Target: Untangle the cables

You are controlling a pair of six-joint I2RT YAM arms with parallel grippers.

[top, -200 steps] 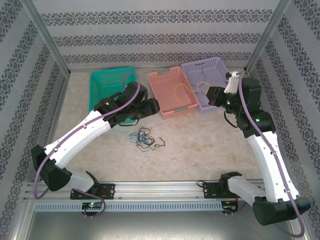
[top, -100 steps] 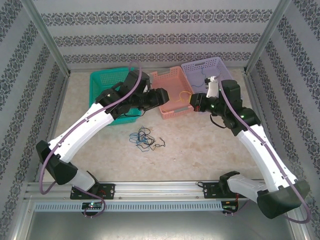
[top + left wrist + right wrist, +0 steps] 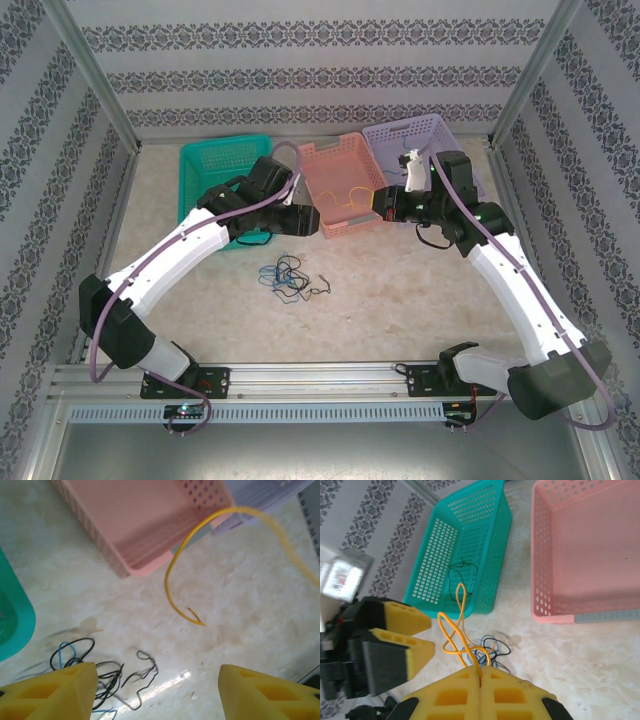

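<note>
A small tangle of black and blue cables (image 3: 287, 276) lies on the table between the arms, and shows again (image 3: 102, 672) (image 3: 491, 651). A yellow cable (image 3: 454, 626) hangs looped from my right gripper (image 3: 480, 674), which is shut on it. That gripper (image 3: 384, 206) is at the pink basket's front right corner, with the yellow cable (image 3: 352, 194) (image 3: 171, 582) trailing in the air. My left gripper (image 3: 303, 219) (image 3: 157, 692) stands open with nothing between its fingers, above the table just beyond the tangle.
Three baskets stand at the back: teal (image 3: 205, 165), pink (image 3: 340, 155) and purple (image 3: 420, 135). A thin black cable (image 3: 461, 571) lies in the teal basket (image 3: 470, 525). The left gripper's yellow fingers (image 3: 402, 617) are close to the hanging yellow loop.
My right gripper has carried the yellow cable left, from over the purple basket to the pink basket's front corner. The left gripper swung toward the pink basket, then dropped back slightly.
</note>
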